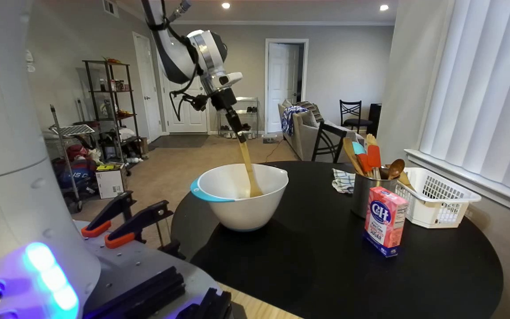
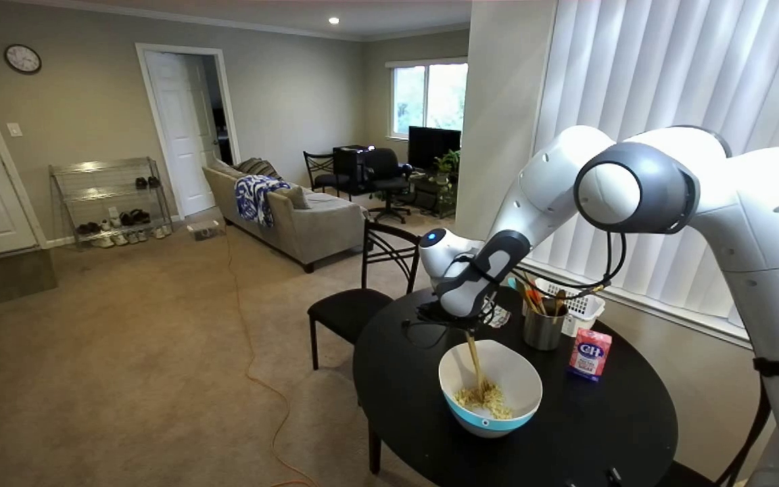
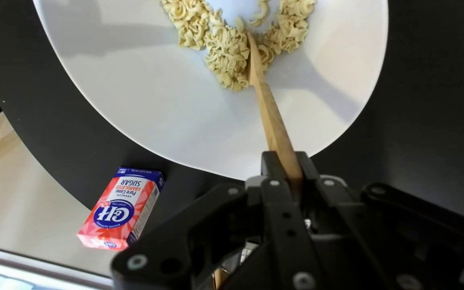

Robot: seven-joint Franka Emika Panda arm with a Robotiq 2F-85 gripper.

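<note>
**Item Count: Gripper, Spatula and Bowl**

The one gripper [image 3: 285,161] pinches the handle of one wooden spatula [image 3: 273,117] between its two fingers [image 3: 271,165]. The spatula is tilted; its blade is inside one white mixing bowl [image 1: 246,215], among one batch of pale, curled pasta [image 3: 226,52]. The pasta pieces overlap and cannot be counted. The bowl has one blue grip section at its rim and stands upright on one round black table [image 1: 326,270].

Also on the table:
- One pink sugar box [image 1: 385,221], upright, near the canister.
- One metal canister [image 1: 361,195], holding at least four utensils [image 1: 373,157]; overlap prevents an exact count.
- One white basket [image 1: 447,215], just beside the canister.
- One checked cloth [image 1: 343,181], near the canister.
</note>
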